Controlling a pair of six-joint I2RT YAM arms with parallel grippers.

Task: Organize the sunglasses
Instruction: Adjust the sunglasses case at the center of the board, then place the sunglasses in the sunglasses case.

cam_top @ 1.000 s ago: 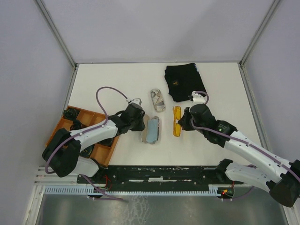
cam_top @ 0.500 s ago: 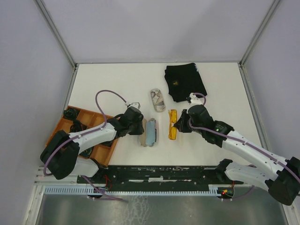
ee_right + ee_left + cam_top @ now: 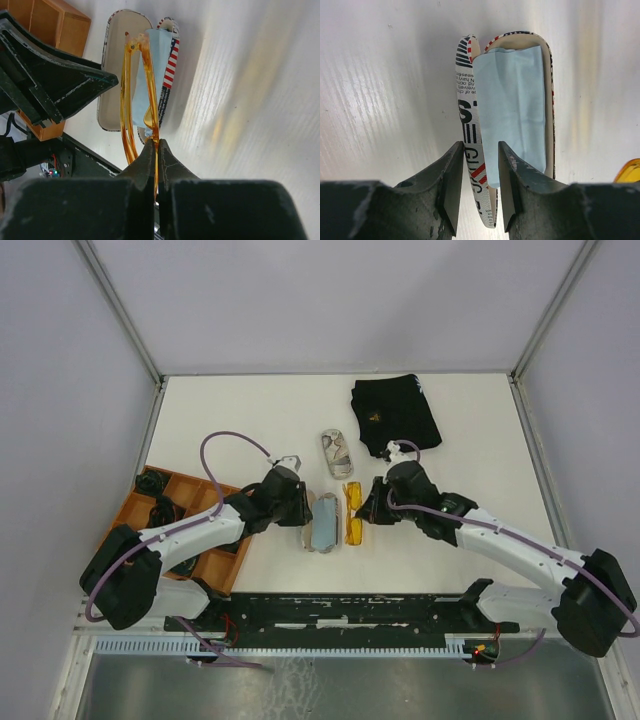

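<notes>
Your right hand (image 3: pixel 156 146) is pinched tight on the orange sunglasses (image 3: pixel 352 528). In the right wrist view the two fingers meet with only the thin amber frame between them, gripped at its middle, by the bridge. The rest of the frame reaches out on both sides of the fingers, by the open printed case (image 3: pixel 467 120). From above, the pair sits just to the right of that case, close alongside it and near the middle of the counter (image 3: pixel 250 410). You cannot tell from these views whether the frame rests on the counter or hangs just clear of it.

Your left hand (image 3: pixel 480 150) is at the middle of the same case's left side. Its fingers stand apart, one on each side of the raised printed lid. The left finger is against the outer printed face. The right finger is on the inner side, by the edge of the light blue cloth (image 3: pixel 512 100) that lies in the case's tray. The lid fills the gap between the fingers, so you cannot tell whether they press it or only straddle it.

A second printed case (image 3: pixel 336 453), shut, lies further back on the counter, apart from both hands. A black cloth pouch (image 3: pixel 395 415) lies behind the right hand. An orange divided tray (image 3: pixel 215 565) sits at the counter's left edge, under your left arm.
</notes>
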